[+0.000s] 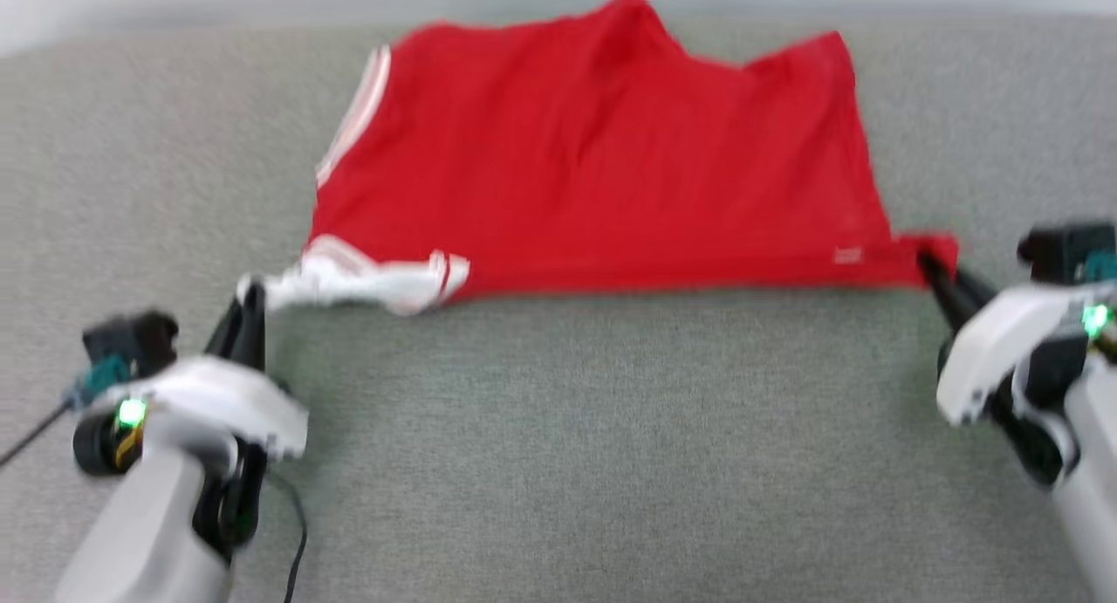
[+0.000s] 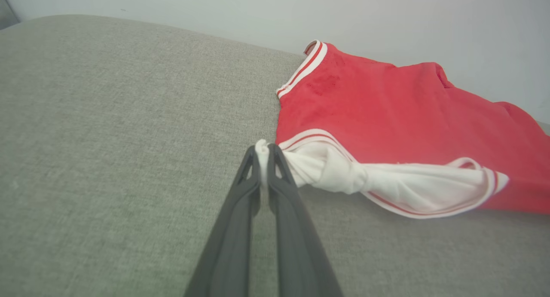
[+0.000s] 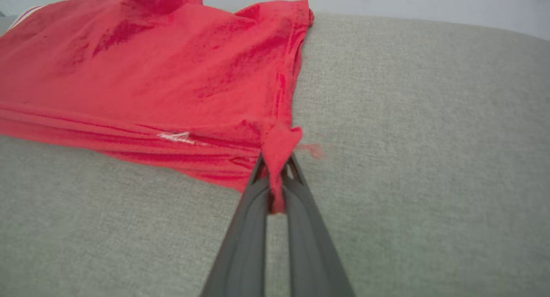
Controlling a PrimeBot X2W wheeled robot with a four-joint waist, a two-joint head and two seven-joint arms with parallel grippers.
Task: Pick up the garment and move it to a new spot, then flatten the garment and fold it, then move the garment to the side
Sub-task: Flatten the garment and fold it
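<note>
The garment (image 1: 602, 158) is a bright red top with white sleeves and striped trim, spread on the grey fabric surface (image 1: 558, 428), near edge pulled straight. My left gripper (image 1: 250, 291) is shut on the tip of the twisted white sleeve (image 1: 366, 278) at the garment's near left corner; the left wrist view shows the garment (image 2: 408, 116) and the sleeve (image 2: 386, 183) pinched in my left gripper (image 2: 263, 153). My right gripper (image 1: 927, 264) is shut on the red near right corner; the right wrist view shows the garment (image 3: 150, 73) bunched between the fingers of my right gripper (image 3: 277, 168).
A pale wall (image 2: 300, 13) rises behind the grey surface's far edge. Bare grey fabric stretches in front of the garment between my two arms. A thin dark cable (image 1: 297, 533) hangs by my left forearm.
</note>
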